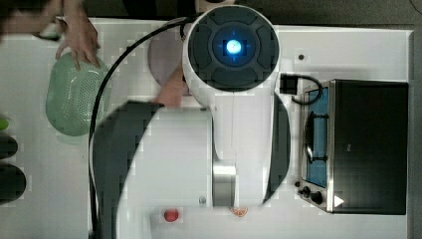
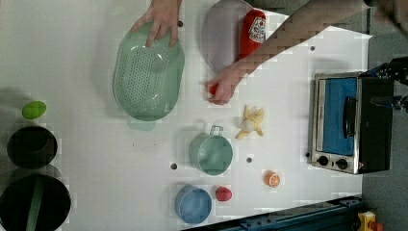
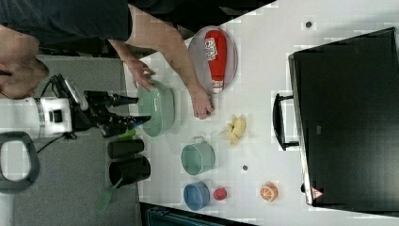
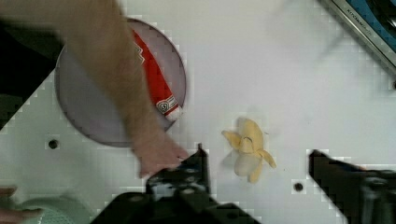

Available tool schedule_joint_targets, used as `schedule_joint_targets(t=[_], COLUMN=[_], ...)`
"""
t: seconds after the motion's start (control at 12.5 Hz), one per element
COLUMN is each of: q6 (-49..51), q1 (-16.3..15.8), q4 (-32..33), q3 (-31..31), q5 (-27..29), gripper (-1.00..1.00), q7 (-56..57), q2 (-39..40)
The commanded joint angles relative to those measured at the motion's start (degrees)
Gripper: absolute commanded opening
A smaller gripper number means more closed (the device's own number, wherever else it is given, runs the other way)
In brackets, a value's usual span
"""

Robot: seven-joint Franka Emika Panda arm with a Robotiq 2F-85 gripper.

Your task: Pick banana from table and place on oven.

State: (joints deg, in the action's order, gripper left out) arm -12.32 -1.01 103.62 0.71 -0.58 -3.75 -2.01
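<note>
The banana (image 2: 251, 122) lies on the white table (image 2: 288, 72), pale yellow with its peel flaps splayed, a short way from the oven's door. It also shows in the right view as the banana (image 3: 235, 128). In the wrist view the banana (image 4: 247, 149) sits on the table below and between the two dark fingers of my gripper (image 4: 261, 163), which is open and holds nothing. In the right view my gripper (image 3: 141, 110) hangs high above the scene. The oven (image 1: 370, 144) has a flat black top (image 3: 348, 117) with nothing on it.
A person's hand (image 2: 221, 89) reaches onto the table near the banana, close to one finger in the wrist view. Another hand (image 2: 161, 21) rests on a green colander (image 2: 149, 77). A plate with a ketchup bottle (image 2: 252, 31), a green pot (image 2: 210, 153), a blue bowl (image 2: 193, 204) and an orange slice (image 2: 272, 178) stand around.
</note>
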Motion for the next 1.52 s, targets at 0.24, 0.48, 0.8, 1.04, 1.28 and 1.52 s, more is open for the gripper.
schedule_joint_targets(t=[0.24, 0.48, 0.8, 1.04, 1.28, 1.52], q6=[5.60, 4.41, -5.98, -17.96, -30.46, -37.40], q1=[1.70, 1.69, 1.65, 1.55, 1.55, 1.49], q4=[20.77, 21.59, 27.42, 33.71, 39.26, 40.11], q3=[1.62, 1.59, 1.29, 0.77, 0.41, 0.07], q5=[0.34, 0.34, 0.34, 0.34, 0.34, 0.34], gripper=[1.00, 1.00, 1.00, 1.00, 1.00, 1.00], q7=[-5.49, -5.49, -5.49, -5.49, -5.50, -5.50], q2=[-25.42, -24.33, -19.60, -14.21, -7.64, 0.46])
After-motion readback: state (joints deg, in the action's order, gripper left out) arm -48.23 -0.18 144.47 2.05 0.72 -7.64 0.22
